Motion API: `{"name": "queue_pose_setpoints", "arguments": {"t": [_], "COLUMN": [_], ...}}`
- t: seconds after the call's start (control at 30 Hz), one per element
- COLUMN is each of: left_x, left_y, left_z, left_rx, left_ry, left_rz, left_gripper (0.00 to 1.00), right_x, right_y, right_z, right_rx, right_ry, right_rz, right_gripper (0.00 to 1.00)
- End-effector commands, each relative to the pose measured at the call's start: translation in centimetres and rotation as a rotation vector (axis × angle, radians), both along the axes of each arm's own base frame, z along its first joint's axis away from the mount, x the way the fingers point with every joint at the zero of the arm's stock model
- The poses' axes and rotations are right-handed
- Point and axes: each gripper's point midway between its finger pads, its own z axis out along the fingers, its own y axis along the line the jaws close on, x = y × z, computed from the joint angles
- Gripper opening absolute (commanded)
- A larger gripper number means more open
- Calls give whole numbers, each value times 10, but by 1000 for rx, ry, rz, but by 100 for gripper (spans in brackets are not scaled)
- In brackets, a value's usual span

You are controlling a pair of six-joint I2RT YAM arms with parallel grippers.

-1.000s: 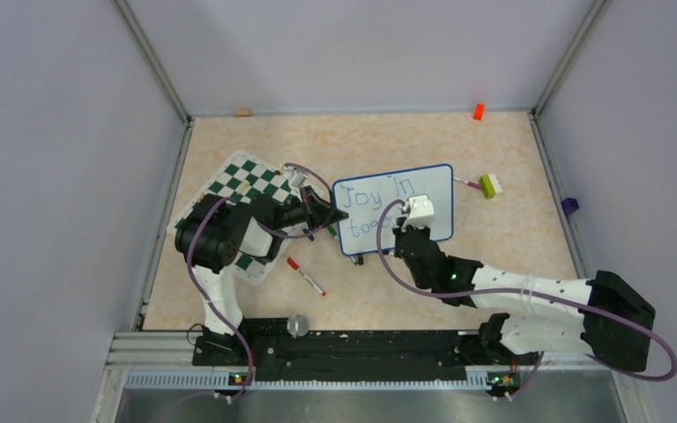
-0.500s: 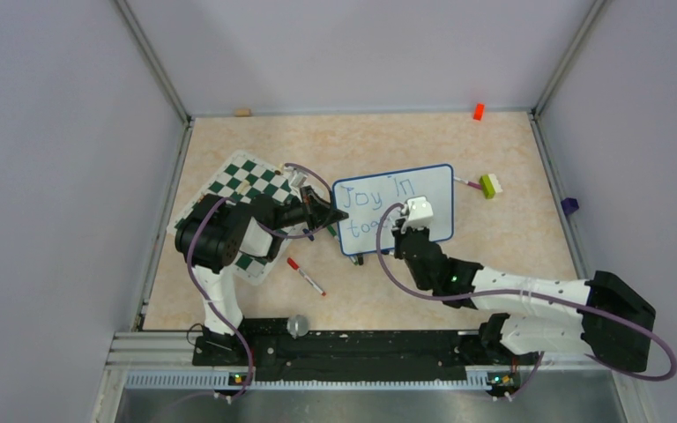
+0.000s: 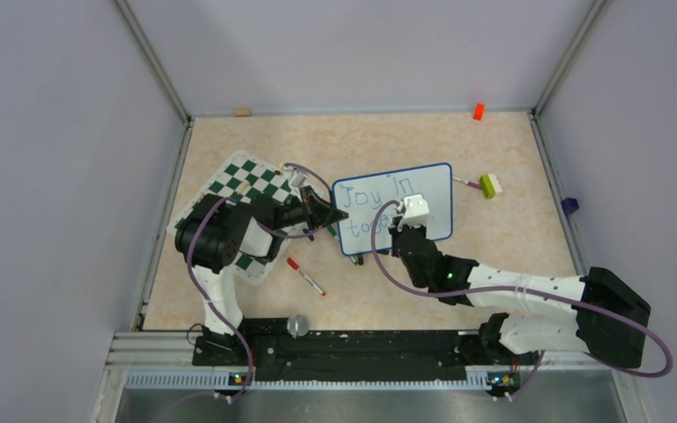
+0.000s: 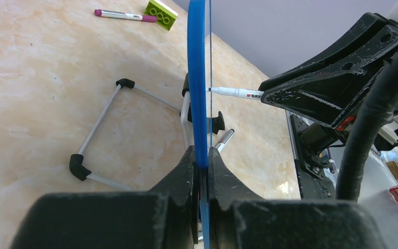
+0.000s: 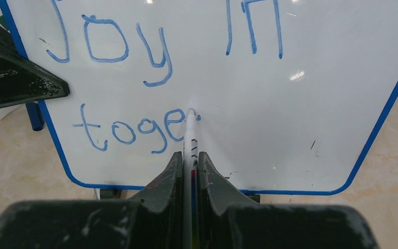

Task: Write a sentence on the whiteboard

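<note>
At the left of the desk [image 3: 388, 141] lies the chess mat [image 3: 247, 189]. Just right of it, the left arm [image 3: 220, 238] reaches to the whiteboard [image 3: 423, 181], which stands upright on its feet near the middle of the desk. The left jaws are clenched on the board's blue left edge, bracing it.

On the board the sentence [image 5: 157, 65] reads "Joy in" on the top line and "toge" below. The marker [image 5: 189, 135] is gripped tight in the right jaws, its tip touching the board just past the last "e".

The step in hand looks to be the rest of "togetherness". To do it well, I would press lightly, since a hard push could tip the board back against the single clamp on its left edge. Eight letters remain, and the bare strip to the right seems shorter than what eight letters of the same size would take. So the strokes should probably be narrower and set closer, on the same baseline, and stay clear of the rounded lower corner. Lifting the tip cleanly between letters should avoid stray lines.

Well to the right, a green brick [image 3: 491, 184] lies out of the way.
</note>
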Motion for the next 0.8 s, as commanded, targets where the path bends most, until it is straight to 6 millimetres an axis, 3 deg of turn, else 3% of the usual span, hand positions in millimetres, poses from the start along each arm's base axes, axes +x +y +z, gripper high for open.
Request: {"name": "queue_pose_setpoints", "arguments": {"t": [0.0, 0.77], "left_x": [-3, -3], "left_y": [-1, -1], "left_z": [-1, -1], "left_rx": [20, 21], "left_ry": [-152, -158], "left_rz": [-26, -25], "left_gripper": [0, 0], "right_x": [9, -11], "right_y": [4, -10], "right_z": [14, -27], "right_rx": [35, 17], "right_ry": [-16, 93], "right_rz": [-29, -15], "right_gripper": [0, 0]}}
